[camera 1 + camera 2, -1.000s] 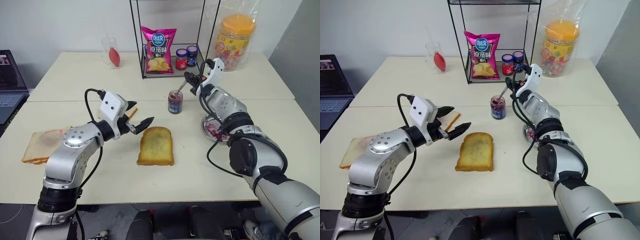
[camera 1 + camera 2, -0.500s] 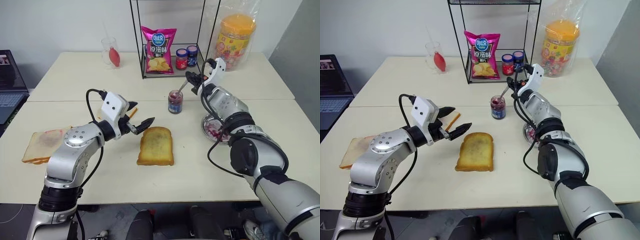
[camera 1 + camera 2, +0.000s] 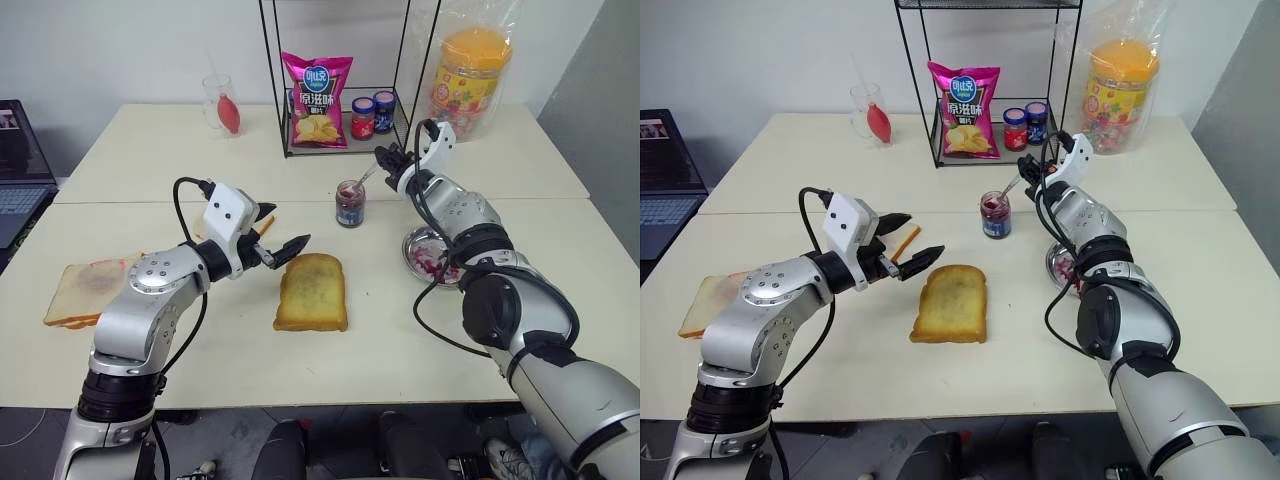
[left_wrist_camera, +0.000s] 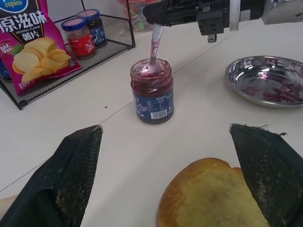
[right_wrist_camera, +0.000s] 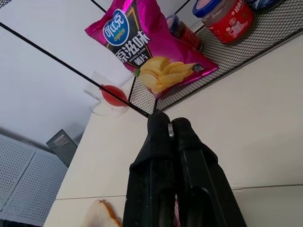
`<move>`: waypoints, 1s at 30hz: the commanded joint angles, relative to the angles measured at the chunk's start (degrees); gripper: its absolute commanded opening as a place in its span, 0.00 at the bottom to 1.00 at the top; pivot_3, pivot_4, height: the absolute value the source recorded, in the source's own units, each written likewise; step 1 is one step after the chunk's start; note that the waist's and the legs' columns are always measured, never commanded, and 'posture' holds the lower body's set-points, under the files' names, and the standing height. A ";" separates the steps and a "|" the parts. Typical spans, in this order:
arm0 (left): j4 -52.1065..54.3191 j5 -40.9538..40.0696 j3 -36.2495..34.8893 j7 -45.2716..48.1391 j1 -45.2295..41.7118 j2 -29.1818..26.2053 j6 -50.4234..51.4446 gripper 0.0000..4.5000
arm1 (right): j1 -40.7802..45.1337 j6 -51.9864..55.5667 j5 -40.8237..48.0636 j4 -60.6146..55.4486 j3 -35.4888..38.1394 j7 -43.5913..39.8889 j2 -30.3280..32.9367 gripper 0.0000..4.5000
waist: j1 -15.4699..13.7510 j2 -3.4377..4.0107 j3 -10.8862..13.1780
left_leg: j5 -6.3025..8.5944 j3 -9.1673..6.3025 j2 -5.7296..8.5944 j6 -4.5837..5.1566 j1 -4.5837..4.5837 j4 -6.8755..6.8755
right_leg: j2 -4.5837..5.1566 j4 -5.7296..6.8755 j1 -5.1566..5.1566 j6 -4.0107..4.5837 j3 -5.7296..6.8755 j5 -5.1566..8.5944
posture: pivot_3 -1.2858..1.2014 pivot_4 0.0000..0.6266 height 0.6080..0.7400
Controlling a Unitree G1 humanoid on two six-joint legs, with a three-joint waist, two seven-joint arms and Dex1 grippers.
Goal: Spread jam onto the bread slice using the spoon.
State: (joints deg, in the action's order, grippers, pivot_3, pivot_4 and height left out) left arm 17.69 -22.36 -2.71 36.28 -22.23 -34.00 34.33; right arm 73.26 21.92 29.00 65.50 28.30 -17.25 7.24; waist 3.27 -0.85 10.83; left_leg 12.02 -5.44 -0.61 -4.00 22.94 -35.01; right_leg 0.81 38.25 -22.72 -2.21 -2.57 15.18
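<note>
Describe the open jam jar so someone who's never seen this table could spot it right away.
Find the black wire rack at the back of the table, holding a pink chip bag. Just in front of it stands the small glass jam jar. Unlike the two capped jars inside the rack, it has no lid, and the spoon held by the right gripper dips into it.

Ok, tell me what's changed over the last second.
The right claw, shut on the spoon, has rolled a little and edged slightly to the right; the spoon's bowl stays in the jam at the jar's mouth. The left claw still hovers open near the bread slice, which hasn't moved.
</note>
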 commanded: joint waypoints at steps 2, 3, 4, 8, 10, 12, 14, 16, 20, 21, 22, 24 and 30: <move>0.19 0.52 -0.44 0.38 -2.24 -0.16 -1.75 1.00 | 2.17 0.02 1.88 -1.81 1.44 0.28 1.18 0.00 | 0.00 0.00 0.00 | 0.00 -0.01 0.00 0.00 0.00 0.00 | 0.00 0.00 0.00 0.00 0.01 0.00 | 0.52 0.24 1.00; 0.16 0.59 -0.36 0.44 -2.34 -0.09 -1.81 1.00 | 2.21 0.00 1.91 -1.82 1.50 0.30 1.32 0.00 | 0.00 0.00 0.00 | 0.00 0.00 0.00 0.00 0.00 0.00 | 0.00 0.00 0.00 0.00 0.00 0.00 | 0.52 0.24 1.00; 0.19 0.64 -0.28 0.48 -2.37 -0.02 -1.83 1.00 | 2.25 -0.01 1.96 -1.88 1.56 0.27 1.47 0.00 | 0.01 0.00 0.00 | 0.00 0.00 0.00 0.00 0.00 0.00 | 0.00 0.00 0.00 0.00 0.00 0.00 | 0.52 0.24 1.00; -0.04 0.77 -0.14 0.66 -2.51 0.07 -2.09 1.00 | 2.26 0.19 2.55 -1.97 1.86 0.49 1.96 0.00 | 0.00 0.00 0.00 | 0.00 0.00 0.00 0.00 0.00 0.01 | 0.00 0.00 0.00 0.00 0.00 0.00 | 0.52 0.24 1.00; -0.24 0.89 -0.09 0.76 -2.54 0.08 -2.35 1.00 | 2.23 0.30 2.72 -1.95 1.96 0.51 1.99 0.00 | 0.00 0.00 0.00 | 0.00 0.01 0.00 0.00 0.00 0.01 | 0.00 -0.01 0.00 0.00 0.00 0.00 | 0.52 0.24 1.00; -0.35 0.96 -0.06 0.87 -2.58 0.13 -2.46 1.00 | 2.26 0.72 3.30 -1.92 2.55 0.78 1.92 0.00 | 0.00 0.00 0.00 | 0.00 0.00 0.00 0.00 0.00 0.01 | 0.00 0.00 0.00 0.00 -0.01 0.00 | 0.52 0.24 1.00; -0.57 1.07 0.02 0.90 -2.74 0.22 -2.61 1.00 | 2.26 1.31 3.74 -1.94 3.06 1.10 1.84 0.00 | 0.00 0.00 0.00 | 0.00 0.00 0.00 0.00 0.00 0.01 | 0.00 0.01 0.00 0.00 0.00 0.00 | 0.52 0.24 1.00; -0.67 1.16 0.09 0.93 -2.77 0.33 -2.72 1.00 | 2.10 1.97 4.29 -2.18 3.60 1.52 1.62 0.00 | 0.00 0.00 0.00 | 0.00 0.01 0.00 0.00 0.00 0.01 | 0.00 0.00 0.00 0.00 -0.01 0.00 | 0.52 0.24 1.00; -0.97 1.37 0.18 0.97 -2.96 0.58 -2.95 1.00 | 2.08 2.79 6.32 -1.92 5.62 3.17 1.72 0.00 | 0.00 0.00 0.00 | 0.00 0.01 0.00 0.00 0.00 0.02 | 0.00 -0.01 0.00 0.00 0.00 0.00 | 0.52 0.24 1.00; -0.88 1.37 0.17 0.95 -2.94 0.60 -2.93 1.00 | 2.08 2.95 6.61 -1.98 5.91 3.44 1.78 0.00 | 0.00 0.00 0.00 | 0.00 0.00 0.00 0.00 0.00 0.02 | 0.00 -0.01 0.00 0.00 0.00 0.00 | 0.52 0.24 1.00; -0.85 1.38 0.17 0.91 -2.93 0.61 -2.95 1.00 | 2.10 3.09 6.74 -2.07 6.03 3.55 1.90 0.00 | 0.00 0.00 0.00 | 0.00 0.01 0.00 0.00 0.01 0.02 | 0.00 -0.01 0.00 0.00 -0.01 0.00 | 0.52 0.24 1.00; -0.89 1.31 0.09 0.84 -2.99 0.68 -3.04 1.00 | 2.23 3.43 7.16 -2.25 6.36 3.77 2.34 0.00 | 0.00 0.00 0.00 | 0.00 0.01 0.00 0.00 0.00 0.02 | 0.00 -0.01 0.00 0.00 0.00 0.00 | 0.52 0.24 1.00; 0.25 -0.34 -1.02 1.71 -2.37 0.31 -2.63 1.00 | 2.26 4.93 8.89 -3.59 7.36 4.21 3.48 0.00 | 0.00 0.00 0.00 | 0.00 0.01 0.00 0.00 0.01 0.02 | 0.00 -0.01 0.00 0.00 0.00 0.00 | 0.52 0.24 1.00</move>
State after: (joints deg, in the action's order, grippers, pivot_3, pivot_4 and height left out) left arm 15.64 -21.70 -2.53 37.34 -24.12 -33.45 32.28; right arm 73.27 26.11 36.31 65.25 34.80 -12.84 9.68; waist 3.27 -0.85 10.83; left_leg 12.02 -5.43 -0.60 -4.00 22.94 -34.99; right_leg 0.81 38.24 -22.72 -2.21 -2.57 15.18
